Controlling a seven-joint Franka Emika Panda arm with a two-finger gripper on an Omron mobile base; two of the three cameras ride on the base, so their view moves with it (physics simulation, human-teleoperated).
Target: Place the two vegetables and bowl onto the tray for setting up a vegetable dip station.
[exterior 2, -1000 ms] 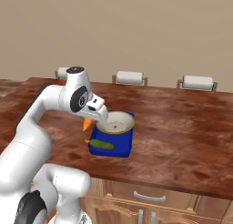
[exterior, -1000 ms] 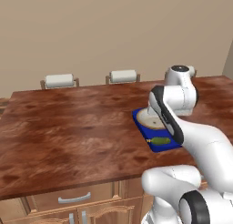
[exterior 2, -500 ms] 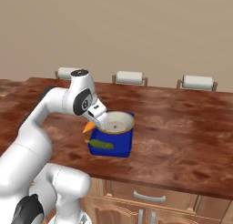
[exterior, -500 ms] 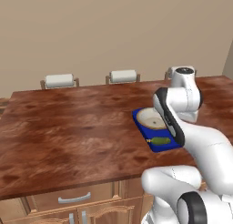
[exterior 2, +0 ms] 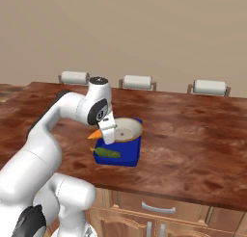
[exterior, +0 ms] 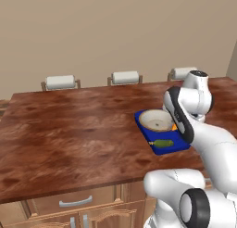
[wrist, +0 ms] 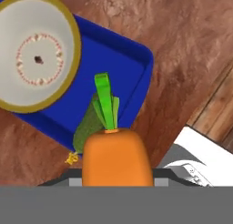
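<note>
The end effector (exterior 2: 107, 135) pinches the carrot (exterior 2: 95, 134) above the tray's (exterior 2: 131, 155) near edge; released here, it could roll onto the worktop (exterior 2: 193, 135) or strike the cucumber (exterior 2: 107, 152) beside the bowl (exterior 2: 126, 130).

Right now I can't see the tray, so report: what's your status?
Fingers shut on the carrot, held above the tray. Bowl and cucumber already on the tray. The cucumber is in the way.
</note>
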